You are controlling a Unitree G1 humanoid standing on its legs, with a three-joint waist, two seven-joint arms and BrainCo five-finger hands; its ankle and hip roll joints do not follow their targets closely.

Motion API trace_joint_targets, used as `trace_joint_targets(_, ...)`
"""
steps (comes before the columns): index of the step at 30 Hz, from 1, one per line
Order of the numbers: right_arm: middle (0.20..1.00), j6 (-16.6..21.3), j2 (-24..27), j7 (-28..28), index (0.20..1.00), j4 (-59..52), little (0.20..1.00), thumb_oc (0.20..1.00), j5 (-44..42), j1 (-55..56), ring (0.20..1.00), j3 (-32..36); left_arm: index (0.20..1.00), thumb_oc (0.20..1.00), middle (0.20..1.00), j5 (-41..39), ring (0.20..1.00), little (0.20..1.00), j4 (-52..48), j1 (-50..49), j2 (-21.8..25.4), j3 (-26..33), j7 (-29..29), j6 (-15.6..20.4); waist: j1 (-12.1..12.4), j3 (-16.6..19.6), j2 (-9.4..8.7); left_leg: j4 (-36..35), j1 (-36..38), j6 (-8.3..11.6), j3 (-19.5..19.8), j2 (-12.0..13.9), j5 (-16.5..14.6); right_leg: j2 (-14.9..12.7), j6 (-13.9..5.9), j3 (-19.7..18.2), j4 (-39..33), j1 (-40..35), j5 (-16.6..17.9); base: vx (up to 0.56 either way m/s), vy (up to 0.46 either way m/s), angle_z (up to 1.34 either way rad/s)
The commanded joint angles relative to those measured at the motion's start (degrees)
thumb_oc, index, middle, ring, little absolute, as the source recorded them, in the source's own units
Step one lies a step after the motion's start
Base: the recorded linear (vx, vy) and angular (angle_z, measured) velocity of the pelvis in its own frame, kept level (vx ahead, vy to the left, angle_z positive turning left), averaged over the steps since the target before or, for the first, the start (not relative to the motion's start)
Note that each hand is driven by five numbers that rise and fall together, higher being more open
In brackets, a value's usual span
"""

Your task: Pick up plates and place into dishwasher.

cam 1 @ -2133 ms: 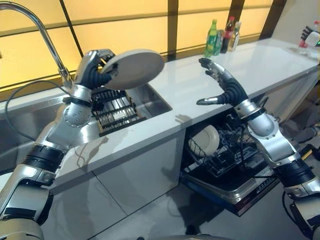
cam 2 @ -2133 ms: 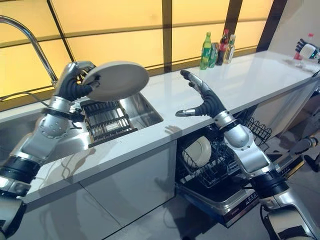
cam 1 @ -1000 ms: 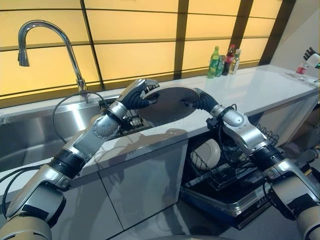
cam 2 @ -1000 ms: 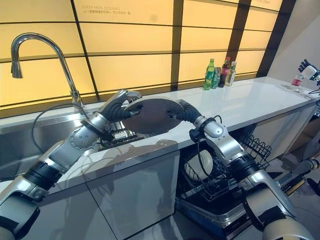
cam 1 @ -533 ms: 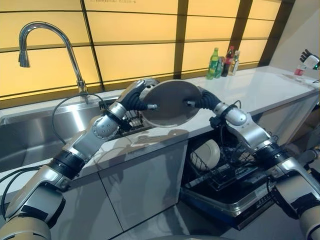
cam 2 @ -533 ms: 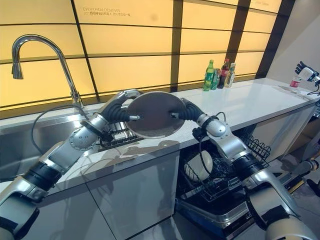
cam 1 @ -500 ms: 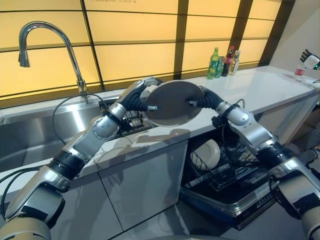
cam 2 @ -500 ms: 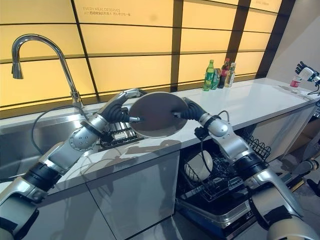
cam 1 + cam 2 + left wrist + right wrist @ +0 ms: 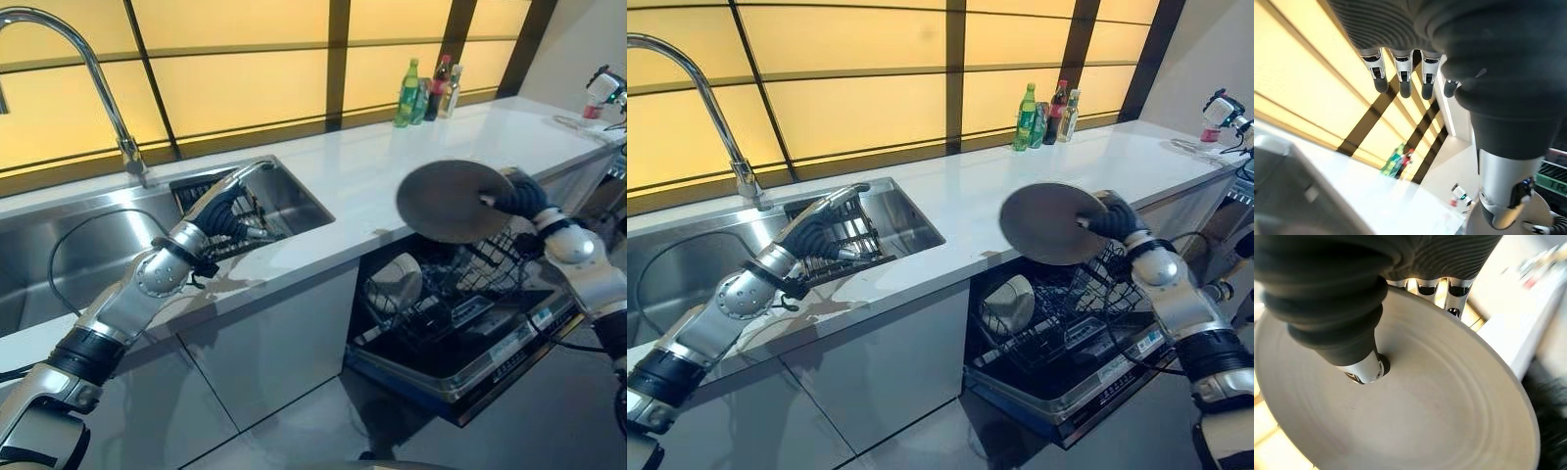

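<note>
Right hand [image 9: 1109, 217] grips the grey plate [image 9: 1050, 223] by its rim, thumb pressed on the face, fingers behind. Plate is held tilted in open air above the open dishwasher [image 9: 1058, 367], just past the counter [image 9: 989, 191] edge, touching nothing else. One plate [image 9: 1007, 304] already stands in the rack. Left hand [image 9: 823, 233] hangs over the sink [image 9: 906, 220], fingers straight, holding nothing.
</note>
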State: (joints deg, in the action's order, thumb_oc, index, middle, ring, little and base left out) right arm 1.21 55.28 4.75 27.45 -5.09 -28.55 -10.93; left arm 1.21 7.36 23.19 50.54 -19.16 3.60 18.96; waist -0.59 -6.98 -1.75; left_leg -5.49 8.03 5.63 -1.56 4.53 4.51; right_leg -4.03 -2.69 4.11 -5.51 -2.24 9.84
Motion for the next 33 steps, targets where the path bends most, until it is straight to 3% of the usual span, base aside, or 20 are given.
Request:
trace_joint_targets(1, 0.2, 0.5, 3.7, 7.0, 0.2, 3.3, 0.2, 0.2, 3.0, -6.3, 0.2, -0.3, 1.0, 1.0, 1.0, -3.2, 1.0, 1.0, -1.3, 1.9, 1.4, 2.9, 2.4, -1.8, 0.7, -3.4, 0.56, 1.1, -1.0, -5.35, -1.3, -5.9, -5.8, 1.7, -2.54, 0.2, 0.5, -3.6, -6.4, -0.1, -0.055, -0.08)
trace_joint_targets(4, 0.2, -2.0, 3.8, 10.7, 0.2, 6.9, 0.2, 0.2, 4.6, -9.3, 0.2, -2.5, 1.0, 1.0, 1.0, -7.6, 1.0, 1.0, -2.1, 2.8, 0.5, 1.7, 1.7, -3.4, 1.0, -5.6, 0.92, 1.2, -2.3, -5.26, -0.9, -5.9, -5.9, 1.8, -2.61, 0.3, 0.5, -2.5, -6.6, -0.11, -0.056, -0.01)
trace_joint_targets(10, 0.2, -6.2, 3.6, 18.0, 0.2, 13.8, 0.2, 0.2, 7.9, -14.8, 0.2, -6.0, 1.0, 1.0, 1.0, -12.0, 1.0, 1.0, -6.3, 3.6, -1.1, 1.5, 1.9, -3.5, 2.1, -10.0, 2.39, 1.4, -5.8, -5.03, -0.5, -5.8, -4.9, 1.7, -2.29, 0.8, 0.5, 0.3, -5.9, -0.11, -0.041, 0.02)
trace_joint_targets(18, 0.2, -10.9, 4.4, 25.2, 0.2, 24.4, 0.2, 0.2, 7.5, -27.2, 0.2, -12.8, 1.0, 1.0, 1.0, -14.2, 1.0, 1.0, -9.7, 6.1, 2.1, -0.1, 4.7, -1.9, 3.8, -15.9, 4.99, 1.7, -11.7, -4.41, 0.4, -6.1, -2.5, 1.4, -1.61, 2.8, 1.1, 5.3, -4.9, -0.12, -0.067, 0.06)
trace_joint_targets(26, 0.2, -12.7, 4.3, 26.2, 0.2, 31.0, 0.2, 0.2, 5.0, -34.2, 0.2, -17.7, 1.0, 1.0, 1.0, -17.2, 1.0, 1.0, -11.5, 8.7, 5.2, -0.5, 6.5, -0.9, 4.7, -19.0, 6.57, 1.3, -15.1, -3.93, 1.2, -6.5, -0.8, 1.0, -1.31, 5.4, 1.5, 8.9, -4.1, -0.07, -0.065, 0.11)
trace_joint_targets(33, 0.2, -14.7, 2.9, 22.3, 0.2, 32.2, 0.2, 0.2, 6.9, -36.9, 0.2, -19.9, 1.0, 1.0, 1.0, -17.4, 1.0, 1.0, -11.9, 10.0, 6.3, -0.2, 7.4, -0.2, 4.9, -20.0, 7.27, 0.9, -16.7, -3.63, 0.9, -6.7, -0.1, 0.6, -1.46, 6.5, 1.8, 11.1, -3.6, -0.07, -0.025, 0.06)
